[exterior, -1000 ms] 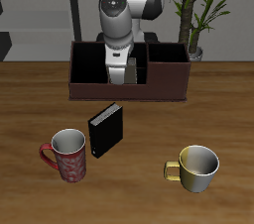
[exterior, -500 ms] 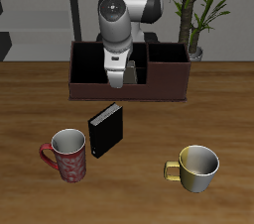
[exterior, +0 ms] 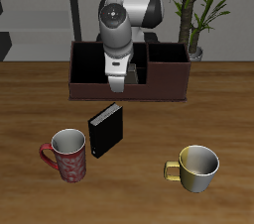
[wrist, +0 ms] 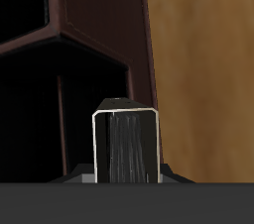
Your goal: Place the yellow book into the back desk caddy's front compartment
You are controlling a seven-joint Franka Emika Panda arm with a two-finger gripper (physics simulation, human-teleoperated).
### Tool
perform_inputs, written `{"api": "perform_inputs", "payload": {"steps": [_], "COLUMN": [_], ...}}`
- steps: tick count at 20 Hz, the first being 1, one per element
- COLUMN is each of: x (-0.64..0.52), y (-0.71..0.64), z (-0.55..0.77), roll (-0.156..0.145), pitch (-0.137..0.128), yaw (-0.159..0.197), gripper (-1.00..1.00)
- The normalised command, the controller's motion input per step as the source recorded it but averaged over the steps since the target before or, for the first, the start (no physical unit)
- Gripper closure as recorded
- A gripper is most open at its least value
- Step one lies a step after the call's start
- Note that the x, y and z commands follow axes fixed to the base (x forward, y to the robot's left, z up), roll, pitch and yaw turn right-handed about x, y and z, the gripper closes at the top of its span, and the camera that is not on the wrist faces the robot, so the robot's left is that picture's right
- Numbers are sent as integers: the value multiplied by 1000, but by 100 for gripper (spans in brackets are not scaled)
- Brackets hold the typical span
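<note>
Nearest the table's [exterior: 228, 89] front edge stood two mugs well apart: a red patterned mug [exterior: 66, 156] and a pale yellow mug [exterior: 196, 166], both upright with open mouths up. Stayed exactly where they were a second before.

Just behind the red mug, and apart from it, stood a black book [exterior: 106, 130] on its edge, a little in front of the caddy's front wall. Unmoved as well.

Farther back lay the back desk caddy [exterior: 167, 81], long and dark reddish-brown, its front wall facing the mugs. Over its divided middle section [exterior: 140, 66] hung the hand [exterior: 118, 69], pointing down and reaching below the rim. Clamped narrow on the yellow book [wrist: 126, 149], seen end-on from the wrist as a pale outline round a dark strip, upright, with dark partition walls just beyond it. Could not tell whether the book touched the caddy's floor, nor exactly which cell it hung in.

Compared with a second earlier, had shifted a little down and toward the caddy's front at the hand itself; the grey joint above it sat slightly lower and the arm leaned a touch differently.

Behind the caddy stood a potted plant [exterior: 195, 10], unchanged.
</note>
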Motion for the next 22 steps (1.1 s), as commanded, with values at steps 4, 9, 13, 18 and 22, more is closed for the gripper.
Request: {"api": "perform_inputs", "payload": {"steps": [4,9,13,18,22], "x": [60,44,57,-24,-32], "y": [30,296,263,369,198], "z": [-85,-198,-21,-104,-223], "roll": [-4,34,0,16,9], "pitch": [16,22,-11,15,55], "yaw": [-1,19,-3,9,21], "gripper": [100,100,100,100,100]}}
